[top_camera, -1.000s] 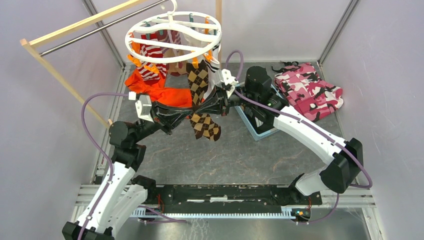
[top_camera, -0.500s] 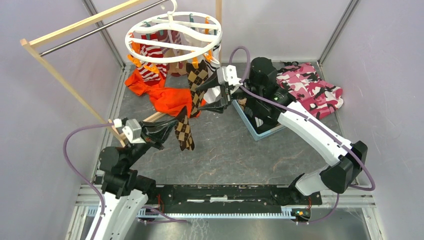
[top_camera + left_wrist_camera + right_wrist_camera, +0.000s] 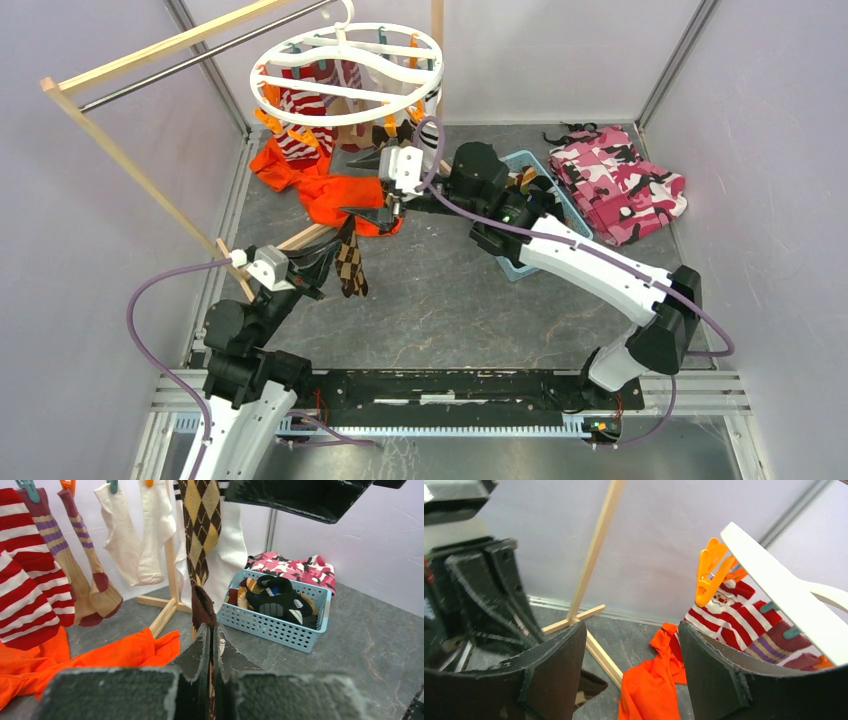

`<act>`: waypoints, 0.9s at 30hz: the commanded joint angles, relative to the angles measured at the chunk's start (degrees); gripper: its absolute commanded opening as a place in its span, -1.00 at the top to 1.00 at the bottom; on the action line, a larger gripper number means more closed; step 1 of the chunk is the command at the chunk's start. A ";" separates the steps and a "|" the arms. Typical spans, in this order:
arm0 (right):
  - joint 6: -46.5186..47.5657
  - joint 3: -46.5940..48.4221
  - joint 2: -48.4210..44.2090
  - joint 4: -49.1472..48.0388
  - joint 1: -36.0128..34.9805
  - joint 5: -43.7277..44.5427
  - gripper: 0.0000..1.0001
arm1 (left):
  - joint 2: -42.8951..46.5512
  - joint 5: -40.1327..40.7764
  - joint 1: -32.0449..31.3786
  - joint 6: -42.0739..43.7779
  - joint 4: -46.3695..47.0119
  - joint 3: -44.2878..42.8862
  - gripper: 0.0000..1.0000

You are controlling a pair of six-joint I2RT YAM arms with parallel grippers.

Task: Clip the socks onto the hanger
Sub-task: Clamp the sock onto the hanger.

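Observation:
The white round hanger (image 3: 345, 75) hangs at the back, with red-and-white striped socks (image 3: 300, 115) clipped on it. In the left wrist view a brown argyle sock (image 3: 200, 525) and white socks (image 3: 135, 535) dangle from it too. My left gripper (image 3: 325, 268) is shut on a second brown argyle sock (image 3: 350, 265), which droops from the jaws; its dark cuff (image 3: 204, 612) pokes out past my left gripper (image 3: 212, 635). Just under the hanger's front rim, my right gripper (image 3: 365, 187) stands open and holds nothing. An orange clip (image 3: 711, 570) hangs above my right gripper (image 3: 631, 626).
An orange garment (image 3: 335, 195) lies on the floor under the hanger. A blue basket (image 3: 516, 270) of socks sits beneath the right arm, and a pink camouflage cloth (image 3: 615, 180) lies at back right. The wooden rack (image 3: 130, 165) stands at the left, its foot (image 3: 599, 652) near both grippers.
My left arm has pulled back toward the near left with the argyle sock. My right gripper has opened, let go of that sock and swung left under the hanger.

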State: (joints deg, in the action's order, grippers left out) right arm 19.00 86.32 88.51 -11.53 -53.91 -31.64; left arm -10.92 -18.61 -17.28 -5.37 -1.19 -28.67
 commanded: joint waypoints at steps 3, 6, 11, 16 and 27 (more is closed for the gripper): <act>-6.10 6.58 3.82 -4.37 -6.23 23.40 -0.46 | 1.66 2.62 -0.12 4.19 -0.60 1.02 0.96; -9.18 9.02 5.96 -4.75 -7.38 28.63 -0.45 | 2.10 3.11 -0.10 4.57 -0.36 1.20 0.95; -10.13 10.94 9.36 -8.71 -8.98 34.95 -0.45 | 2.30 3.60 -0.12 4.69 0.80 1.42 0.96; -10.80 13.53 12.84 -11.03 -10.75 41.21 -0.47 | 2.47 3.61 -0.08 5.01 0.54 1.24 0.96; -9.96 18.72 19.65 -19.10 -12.88 48.45 -0.49 | 2.95 2.51 -0.08 5.01 2.44 2.95 0.96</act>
State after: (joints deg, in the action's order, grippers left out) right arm 9.23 100.09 106.41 -24.40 -66.00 12.60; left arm -8.45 -16.12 -17.28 -3.40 -2.00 -26.13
